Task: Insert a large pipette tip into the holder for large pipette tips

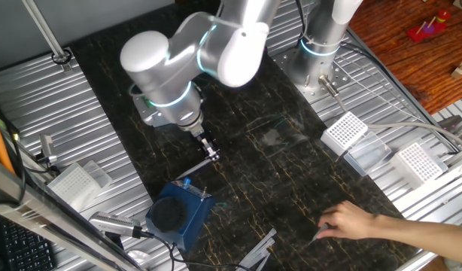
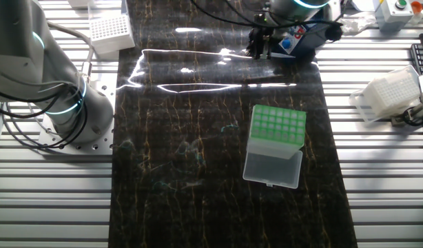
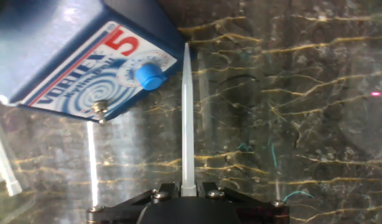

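Gripping the large pipette tip (image 3: 187, 118) by its wide base, end effector (image 3: 188, 188) clamped, point aimed straight ahead

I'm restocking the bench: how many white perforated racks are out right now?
3. Two white racks sit on the ribbed metal beside the dark mat near the arm's base; a third sits on the opposite side. More may lie outside the views.

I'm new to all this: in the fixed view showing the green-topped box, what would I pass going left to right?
Grey robot base → white perforated rack → gripper → green-topped holder → white rack.
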You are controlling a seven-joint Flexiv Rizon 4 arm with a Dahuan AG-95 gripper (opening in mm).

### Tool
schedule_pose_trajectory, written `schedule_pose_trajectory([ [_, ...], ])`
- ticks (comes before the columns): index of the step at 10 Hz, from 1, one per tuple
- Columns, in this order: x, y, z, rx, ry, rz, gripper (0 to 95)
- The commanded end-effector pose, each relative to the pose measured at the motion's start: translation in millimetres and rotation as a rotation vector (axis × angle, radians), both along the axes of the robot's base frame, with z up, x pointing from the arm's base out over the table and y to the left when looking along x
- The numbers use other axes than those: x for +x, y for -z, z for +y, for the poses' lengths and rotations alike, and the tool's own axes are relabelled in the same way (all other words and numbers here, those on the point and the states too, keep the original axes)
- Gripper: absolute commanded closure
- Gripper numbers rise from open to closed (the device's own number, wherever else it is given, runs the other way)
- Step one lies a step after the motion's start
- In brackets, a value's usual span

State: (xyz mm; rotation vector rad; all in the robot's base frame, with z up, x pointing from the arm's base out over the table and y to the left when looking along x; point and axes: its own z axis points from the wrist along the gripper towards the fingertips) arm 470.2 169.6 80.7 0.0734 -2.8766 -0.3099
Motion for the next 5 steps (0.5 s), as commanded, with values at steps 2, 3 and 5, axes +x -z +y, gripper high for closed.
schedule_pose_trajectory([
  [2, -0.3, -0.8, 1.3, -0.045, 0.040, -0.012, 95.0],
  [3, -2.5, 1.2, -1.4, -0.073, 0.068, -0.037, 95.0],
  [5, -14.0, 10.2, -14.1, -0.057, 0.063, -0.079, 95.0],
])
